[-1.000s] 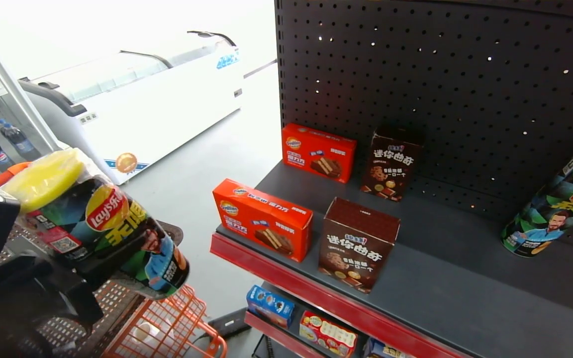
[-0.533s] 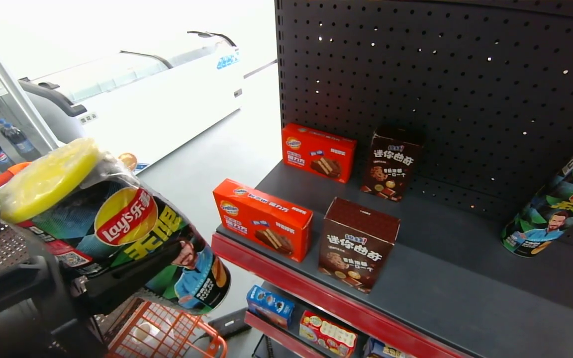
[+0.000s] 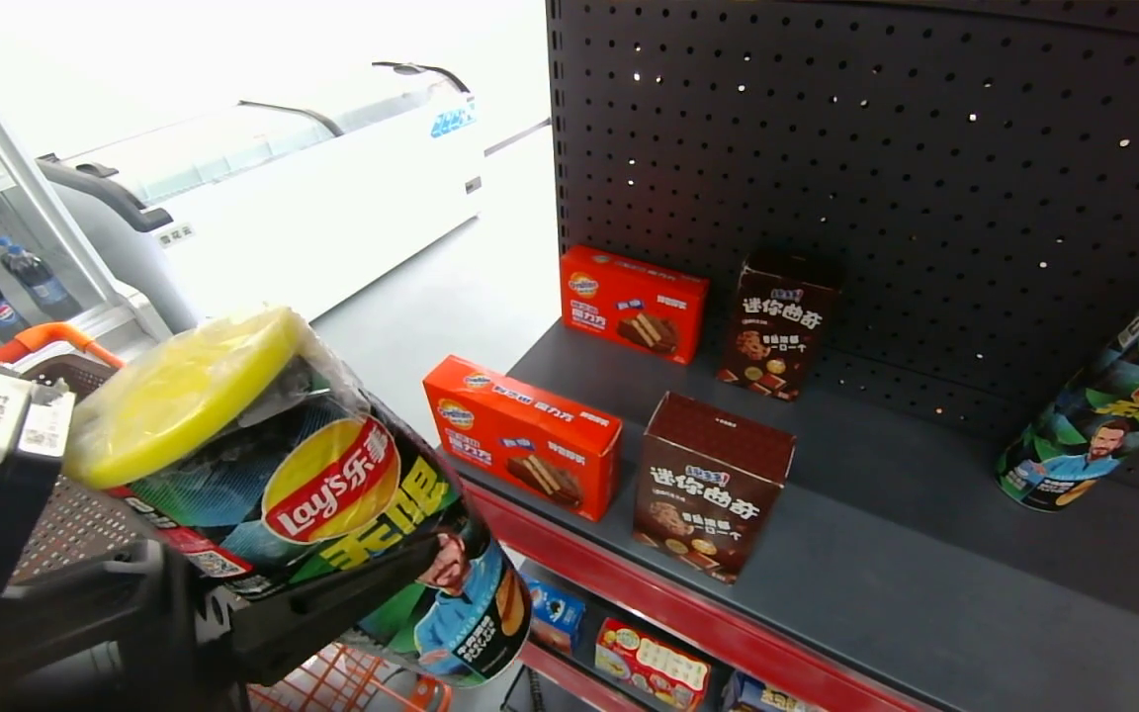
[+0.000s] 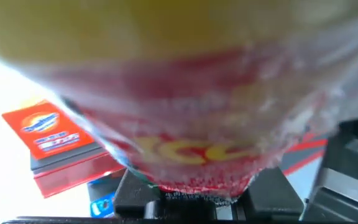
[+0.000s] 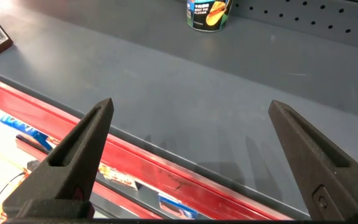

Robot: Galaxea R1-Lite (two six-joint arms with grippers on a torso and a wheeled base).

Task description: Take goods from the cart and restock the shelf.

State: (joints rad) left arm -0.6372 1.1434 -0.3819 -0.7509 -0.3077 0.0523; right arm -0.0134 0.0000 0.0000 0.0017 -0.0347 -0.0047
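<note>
Yellow-lidded, the green-and-black chip canister (image 3: pixel 303 494) with its clear plastic wrap sits clamped in the left tool (image 3: pixel 317 593). One black finger (image 3: pixel 352 583) lies across the canister's lower body. The canister is held in the air, tilted with the lid up and away from the shelf, off the left end of the dark grey shelf deck with the red front edge (image 3: pixel 886 554) and above the orange wire cart (image 3: pixel 337 684). From the left wrist the canister (image 4: pixel 197 124) fills the foreground, with an orange box (image 4: pixel 48 127) beyond it.

On the deck stand two orange rectangular biscuit boxes, one at the front corner (image 3: pixel 520 435) and one at the back (image 3: pixel 634 302). Just beside them are two brown cartons, front (image 3: pixel 713 485) and back (image 3: pixel 777 321). Well apart to the right, a second yellow-lidded canister (image 3: pixel 1103 405) stands in front of the black pegboard.

The right tool (image 5: pixel 197 168) hangs spread wide with nothing between its fingers, above a bare stretch of deck (image 5: pixel 229 93), with that second canister's base (image 5: pixel 209 14) farther back.
</note>
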